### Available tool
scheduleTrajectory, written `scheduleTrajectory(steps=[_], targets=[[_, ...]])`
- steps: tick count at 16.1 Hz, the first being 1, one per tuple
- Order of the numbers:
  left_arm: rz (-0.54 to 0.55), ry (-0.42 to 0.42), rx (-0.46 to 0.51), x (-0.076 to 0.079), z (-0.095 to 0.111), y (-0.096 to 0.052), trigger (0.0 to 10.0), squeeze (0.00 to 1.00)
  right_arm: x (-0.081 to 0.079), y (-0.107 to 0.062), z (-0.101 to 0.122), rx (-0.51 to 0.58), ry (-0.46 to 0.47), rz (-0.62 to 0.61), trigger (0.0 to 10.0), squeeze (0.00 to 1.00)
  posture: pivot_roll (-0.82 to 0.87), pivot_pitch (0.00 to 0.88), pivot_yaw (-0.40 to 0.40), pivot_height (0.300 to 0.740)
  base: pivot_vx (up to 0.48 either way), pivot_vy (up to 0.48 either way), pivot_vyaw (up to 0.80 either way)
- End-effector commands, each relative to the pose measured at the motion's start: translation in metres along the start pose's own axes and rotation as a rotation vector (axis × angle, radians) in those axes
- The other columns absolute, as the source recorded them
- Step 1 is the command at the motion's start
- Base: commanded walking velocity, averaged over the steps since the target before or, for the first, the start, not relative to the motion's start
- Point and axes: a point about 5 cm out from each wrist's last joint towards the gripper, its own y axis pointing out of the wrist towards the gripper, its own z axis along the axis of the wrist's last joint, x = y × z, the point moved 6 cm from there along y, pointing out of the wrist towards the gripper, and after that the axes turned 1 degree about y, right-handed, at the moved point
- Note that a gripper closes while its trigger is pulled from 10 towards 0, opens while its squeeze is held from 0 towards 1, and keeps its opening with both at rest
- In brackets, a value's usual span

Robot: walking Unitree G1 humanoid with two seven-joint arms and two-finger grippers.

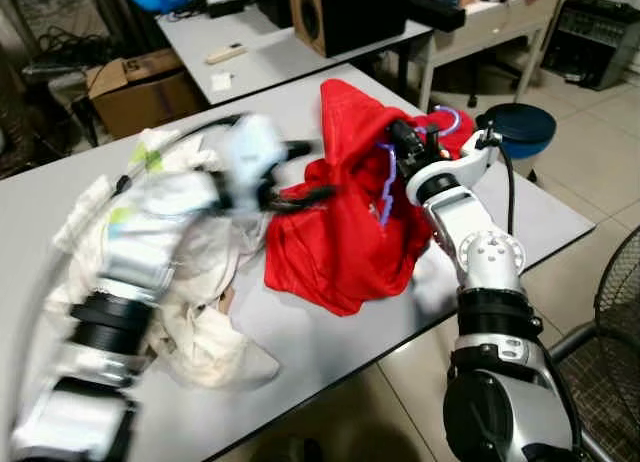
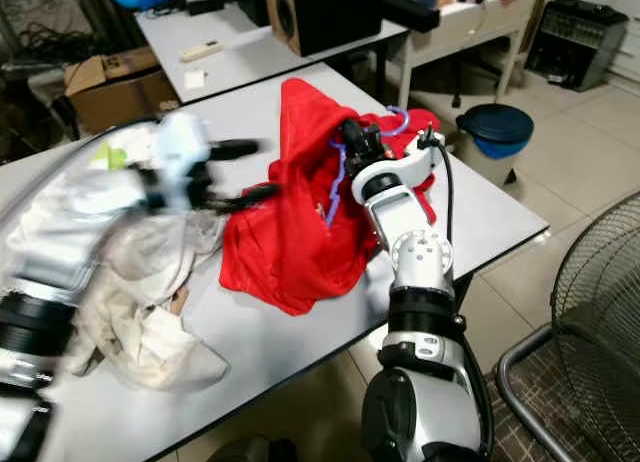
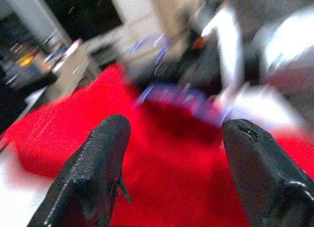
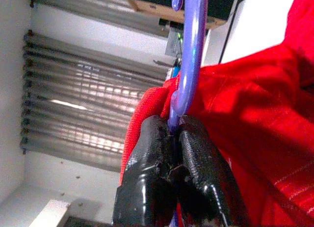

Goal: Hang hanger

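Clutter: white cloth (image 1: 190, 312) beside red shirt (image 1: 340, 242); right pincer (image 4: 171, 133) clamps purple hanger (image 4: 191, 55); left pincer (image 3: 171, 148) wide.

Head eyes look down on the table (image 1: 560, 222); wrist cameras sit close along their fingers (image 3: 98, 163).

Purple hanger inside a red garment, held up off the worktop

We see the thin purple plastic hanger (image 1: 386, 194) threaded into the red garment (image 1: 340, 232), its hook (image 1: 452, 117) poking out toward 2 o'clock; the right gripper (image 4: 172, 133) pinches its bar, and the cloth's lower folds rest on the grey worktop (image 1: 330, 352).
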Motion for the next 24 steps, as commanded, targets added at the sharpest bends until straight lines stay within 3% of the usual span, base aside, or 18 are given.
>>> scheduleTrajectory(steps=[1,3,5,7,8,10,11,13,15,17,19,21,22,24], targets=[[-0.034,-0.003,0.046,0.008,0.017,0.01,10.0,0.0,-0.01,0.002,-0.002,-0.008,-0.018,0.027,10.0,0.0,0.02,0.0,0.121,0.74,0.0,0.0,0.0],[-0.061,0.021,0.026,0.019,0.011,0.018,10.0,0.0,-0.011,0.003,-0.002,-0.008,-0.016,0.026,10.0,0.0,0.02,0.0,0.122,0.74,0.0,0.0,0.0],[-0.009,-0.01,0.049,0.012,0.014,0.015,10.0,0.0,-0.014,0.003,-0.001,-0.006,-0.013,0.036,10.0,0.0,0.01,0.0,0.126,0.74,0.0,0.0,0.0],[0.112,-0.062,0.122,-0.018,0.028,-0.002,10.0,0.0,-0.015,0.002,-0.001,-0.008,-0.016,0.042,10.0,0.0,0.01,0.0,0.121,0.74,0.0,0.0,0.0],[0.234,-0.034,0.033,-0.042,0.007,-0.019,10.0,0.0,-0.015,0.001,-0.002,-0.017,-0.024,0.045,10.0,0.0,0.01,0.0,0.117,0.74,0.0,0.0,0.0],[0.312,-0.034,-0.06,-0.051,-0.017,-0.03,10.0,0.0,-0.015,0.001,-0.003,-0.023,-0.027,0.047,10.0,0.0,0.02,0.0,0.113,0.74,0.0,0.0,0.0],[0.315,0.005,-0.189,-0.045,-0.047,-0.037,10.0,0.0,-0.016,0.001,-0.005,-0.028,-0.029,0.049,10.0,0.0,0.01,0.0,0.106,0.74,0.0,0.0,0.0],[0.248,-0.001,-0.244,-0.022,-0.063,-0.034,10.0,0.0,-0.017,0.002,-0.007,-0.037,-0.033,0.051,10.0,0.0,0.01,0.0,0.102,0.74,0.0,0.0,0.0],[0.198,-0.033,-0.154,-0.002,-0.047,-0.012,10.0,0.0,-0.021,0.004,-0.008,-0.047,-0.038,0.057,10.0,0.0,0.01,0.0,0.093,0.74,0.0,0.0,0.0],[0.169,-0.055,-0.011,0.01,-0.014,0.013,10.0,0.0,-0.021,0.006,-0.01,-0.058,-0.052,0.053,10.0,0.0,0.01,0.0,0.089,0.74,0.0,0.0,0.0],[0.155,-0.028,0.045,0.016,0.003,0.024,10.0,0.0,-0.018,0.006,-0.01,-0.062,-0.063,0.041,10.0,0.0,0.01,0.0,0.087,0.74,0.0,0.0,0.0],[0.154,0.038,0.025,0.017,0.006,0.026,10.0,0.0,-0.016,0.006,-0.01,-0.067,-0.081,0.032,10.0,0.0,0.0,0.0,0.085,0.74,0.0,0.0,0.0],[0.159,0.128,-0.029,0.013,0.002,0.023,10.0,0.0,-0.014,0.006,-0.01,-0.074,-0.103,0.025,10.0,0.0,0.0,0.0,0.079,0.74,0.0,0.0,0.0],[0.166,0.211,-0.083,0.006,-0.002,0.019,10.0,0.0,-0.013,0.006,-0.01,-0.081,-0.118,0.021,10.0,0.0,0.0,0.0,0.076,0.74,0.0,0.0,0.0]])
